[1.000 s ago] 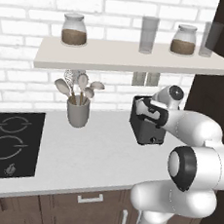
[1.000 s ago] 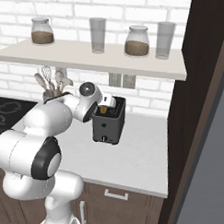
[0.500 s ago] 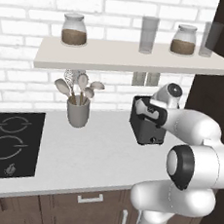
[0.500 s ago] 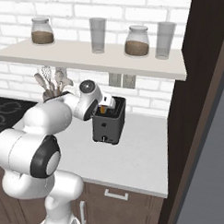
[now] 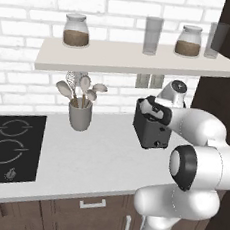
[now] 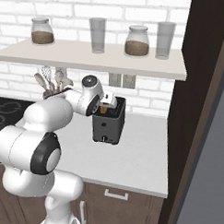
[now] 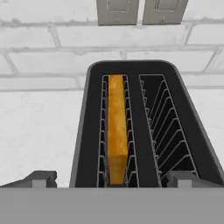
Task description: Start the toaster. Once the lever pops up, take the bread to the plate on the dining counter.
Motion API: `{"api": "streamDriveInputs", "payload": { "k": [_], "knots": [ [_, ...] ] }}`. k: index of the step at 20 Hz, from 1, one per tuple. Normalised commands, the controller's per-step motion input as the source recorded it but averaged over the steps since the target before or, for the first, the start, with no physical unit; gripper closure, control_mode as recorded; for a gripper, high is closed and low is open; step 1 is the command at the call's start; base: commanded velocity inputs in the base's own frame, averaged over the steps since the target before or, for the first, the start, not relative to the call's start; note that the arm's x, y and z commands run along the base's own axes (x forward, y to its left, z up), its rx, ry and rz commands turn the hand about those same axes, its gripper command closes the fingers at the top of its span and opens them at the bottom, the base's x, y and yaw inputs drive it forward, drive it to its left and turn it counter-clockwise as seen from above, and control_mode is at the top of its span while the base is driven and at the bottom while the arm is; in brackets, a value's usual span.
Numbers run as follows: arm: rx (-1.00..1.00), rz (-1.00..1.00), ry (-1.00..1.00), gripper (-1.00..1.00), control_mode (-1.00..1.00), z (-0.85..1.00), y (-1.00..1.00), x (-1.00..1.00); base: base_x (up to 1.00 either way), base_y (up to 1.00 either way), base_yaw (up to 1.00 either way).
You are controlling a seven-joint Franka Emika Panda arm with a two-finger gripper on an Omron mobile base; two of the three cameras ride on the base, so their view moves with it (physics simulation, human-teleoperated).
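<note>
The toaster (image 7: pixel 131 127) stands on the pale surface (image 5: pixel 87 159) with the bread (image 7: pixel 117 131) upright in its left slot (right slot bare), the wide-open pincer (image 7: pixel 111 179) poised at 6 o'clock, gripping nothing.

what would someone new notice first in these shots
Probably the big white arm, bent over the dark toaster on the pale counter. From the hand view, a golden slice of bread stands in the toaster's left slot, the right slot bare, with the end effector open just above it.
</note>
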Motion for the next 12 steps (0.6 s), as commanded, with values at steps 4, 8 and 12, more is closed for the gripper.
{"api": "streamDriveInputs", "payload": {
  "k": [4,8,12],
  "knots": [
    [0.00,0.00,-0.12,-1.00,-1.00,-0.07,-0.02,0.00,0.00,0.00,0.00],
    [0.00,0.00,-0.10,-1.00,-1.00,-0.10,0.00,0.12,0.00,0.00,0.00],
    [0.00,0.00,0.00,-1.00,-1.00,-0.05,0.00,0.38,0.00,0.00,0.00]
  ]
}}
